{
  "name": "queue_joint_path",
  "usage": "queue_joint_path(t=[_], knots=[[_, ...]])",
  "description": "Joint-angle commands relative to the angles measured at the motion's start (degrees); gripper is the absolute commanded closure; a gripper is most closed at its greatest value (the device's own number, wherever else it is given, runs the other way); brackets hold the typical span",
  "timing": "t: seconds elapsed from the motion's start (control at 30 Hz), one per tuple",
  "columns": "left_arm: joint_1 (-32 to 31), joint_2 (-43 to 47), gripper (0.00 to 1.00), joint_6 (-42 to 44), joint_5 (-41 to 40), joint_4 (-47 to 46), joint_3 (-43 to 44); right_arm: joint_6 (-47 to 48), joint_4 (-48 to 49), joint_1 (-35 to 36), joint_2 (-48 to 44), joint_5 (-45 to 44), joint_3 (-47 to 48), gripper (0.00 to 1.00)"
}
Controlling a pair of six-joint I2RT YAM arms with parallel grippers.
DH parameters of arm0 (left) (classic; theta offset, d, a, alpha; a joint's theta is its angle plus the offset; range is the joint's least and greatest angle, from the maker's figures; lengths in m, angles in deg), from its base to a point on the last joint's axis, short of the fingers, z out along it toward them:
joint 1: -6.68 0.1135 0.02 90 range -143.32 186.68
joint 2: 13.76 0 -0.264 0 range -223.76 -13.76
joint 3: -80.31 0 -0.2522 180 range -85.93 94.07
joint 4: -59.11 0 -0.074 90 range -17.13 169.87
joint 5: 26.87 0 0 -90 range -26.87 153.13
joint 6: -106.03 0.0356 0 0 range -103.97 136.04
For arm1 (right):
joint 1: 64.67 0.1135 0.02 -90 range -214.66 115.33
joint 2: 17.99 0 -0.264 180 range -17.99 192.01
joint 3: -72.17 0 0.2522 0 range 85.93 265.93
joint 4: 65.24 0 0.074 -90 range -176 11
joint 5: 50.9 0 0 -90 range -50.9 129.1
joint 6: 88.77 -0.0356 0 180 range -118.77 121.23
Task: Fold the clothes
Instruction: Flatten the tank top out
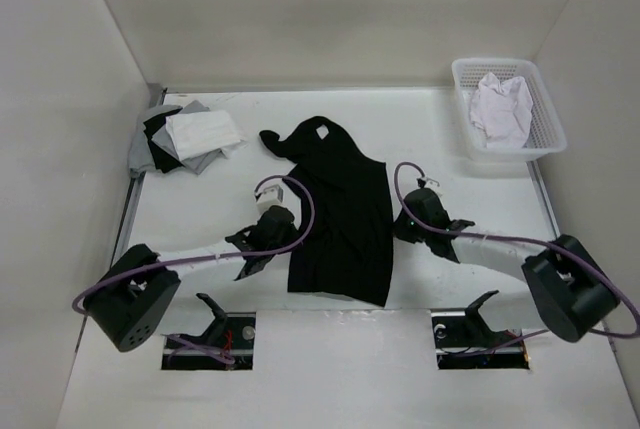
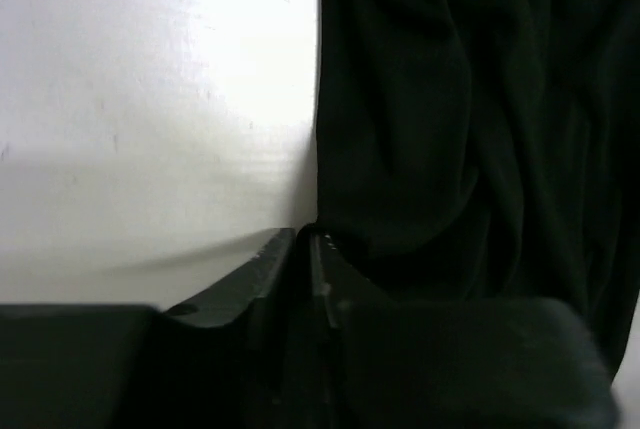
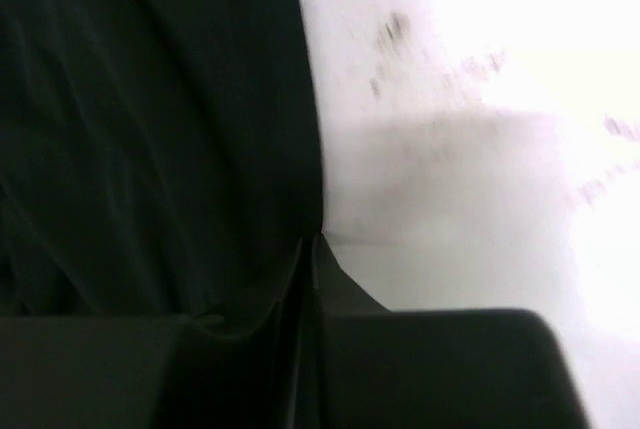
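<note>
- Clothes (image 1: 340, 204): black shirt lying flat at centre of table (image 1: 200, 209), between the two arms. Neck end points to far wall, one sleeve bunched at far left.
- L gripper (image 2: 305, 241): at shirt's left edge, low on table, jaws drawn tight together, pinching the fabric edge.
- R gripper (image 3: 312, 247): at shirt's right edge, jaws likewise closed on the fabric rim.
- Garment pile (image 1: 185, 137) (grey/white/black) at far left. Basket (image 1: 545, 119) w/ white cloth (image 1: 500, 109) at far right. Both well apart from shirt.
</note>
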Motion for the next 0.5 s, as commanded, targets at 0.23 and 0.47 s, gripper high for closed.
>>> queue_joint_path(t=[0.23,0.47], knots=[[16.9,-11.37,0.98,2.72,2.41,-15.05,9.76,2.37,11.8,-11.43,18.45,4.75,20.91,1.0],[21.84,-12.71,0.77,2.97,2.14,-15.94,14.52,1.75,11.45,-15.66,24.62,5.64,29.02,0.93]])
